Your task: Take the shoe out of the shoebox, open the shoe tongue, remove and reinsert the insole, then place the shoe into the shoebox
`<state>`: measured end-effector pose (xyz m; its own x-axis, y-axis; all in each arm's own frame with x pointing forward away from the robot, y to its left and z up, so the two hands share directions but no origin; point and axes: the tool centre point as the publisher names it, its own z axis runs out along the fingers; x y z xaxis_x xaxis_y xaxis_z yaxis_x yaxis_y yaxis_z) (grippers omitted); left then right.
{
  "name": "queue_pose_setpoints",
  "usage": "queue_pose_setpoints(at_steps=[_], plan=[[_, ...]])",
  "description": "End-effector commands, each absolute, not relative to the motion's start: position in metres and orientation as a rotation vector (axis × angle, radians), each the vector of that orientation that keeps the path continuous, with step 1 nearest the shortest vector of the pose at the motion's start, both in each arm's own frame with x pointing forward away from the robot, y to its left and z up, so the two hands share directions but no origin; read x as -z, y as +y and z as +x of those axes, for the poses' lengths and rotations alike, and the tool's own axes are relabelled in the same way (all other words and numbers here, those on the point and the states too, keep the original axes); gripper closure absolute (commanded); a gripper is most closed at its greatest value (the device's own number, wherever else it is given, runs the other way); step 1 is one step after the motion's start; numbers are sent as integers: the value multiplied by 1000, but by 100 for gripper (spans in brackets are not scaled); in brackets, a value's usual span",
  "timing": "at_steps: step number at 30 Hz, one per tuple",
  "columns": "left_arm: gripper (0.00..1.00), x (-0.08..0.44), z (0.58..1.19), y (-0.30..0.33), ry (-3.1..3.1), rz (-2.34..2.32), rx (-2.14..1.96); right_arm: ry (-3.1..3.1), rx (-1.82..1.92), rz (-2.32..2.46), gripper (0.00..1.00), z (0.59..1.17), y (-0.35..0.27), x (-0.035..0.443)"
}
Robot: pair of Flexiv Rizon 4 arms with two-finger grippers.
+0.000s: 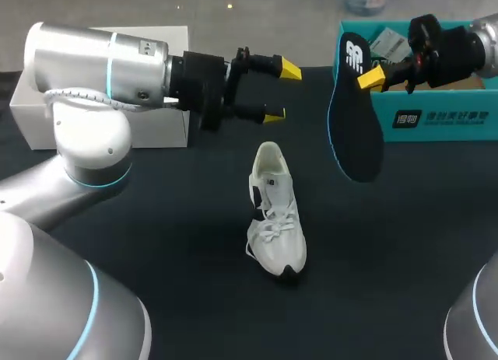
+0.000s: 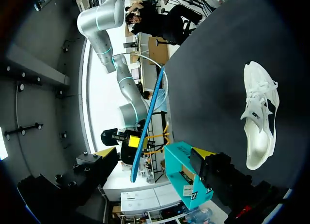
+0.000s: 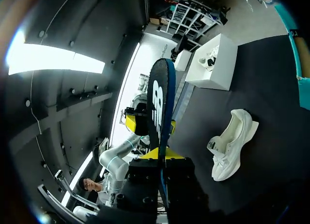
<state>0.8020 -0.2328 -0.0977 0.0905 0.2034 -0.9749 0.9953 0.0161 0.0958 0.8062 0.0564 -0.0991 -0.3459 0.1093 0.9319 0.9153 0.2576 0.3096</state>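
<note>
Holds the left arm in from the left side, wrist level above the surface [image 1: 179, 243] with the pincer [image 1: 281, 92] spread wide, yellow tips well apart, nothing between. Keeps the right arm in from the right, raised, its pincer [image 1: 375, 77] clamped on the insole [image 1: 354, 134] near its upper end.

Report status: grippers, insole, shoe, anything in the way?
Left gripper open, empty, raised. Right gripper gripping insole, in the air near teal shoebox. White shoe upright on table, nothing blocking it.
</note>
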Motion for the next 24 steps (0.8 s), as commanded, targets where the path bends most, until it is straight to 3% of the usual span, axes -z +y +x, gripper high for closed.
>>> queue_pose_setpoints(at_steps=[1, 9, 10, 11, 15, 17, 20, 24], plan=[[0, 97, 794, -246, 1234, 1313, 1042, -1712, 1057, -892, 100, 816, 66, 98], [0, 95, 784, -262, 1150, 1338, 1058, -1689, 1014, -925, 100, 829, 78, 104], [11, 96, 783, -265, 1147, 1343, 1058, -1686, 1010, -928, 100, 830, 79, 105], [14, 97, 783, -267, 1140, 1345, 1061, -1682, 1003, -932, 100, 831, 81, 106], [10, 100, 782, -275, 1110, 1364, 1058, -1669, 997, -933, 100, 832, 88, 105], [18, 101, 783, -278, 1108, 1363, 1060, -1668, 998, -933, 100, 832, 91, 104], [17, 103, 784, -281, 1106, 1355, 1066, -1663, 1004, -939, 100, 833, 95, 103], [24, 108, 787, -284, 1121, 1340, 1032, -1660, 1008, -942, 100, 835, 97, 103]])
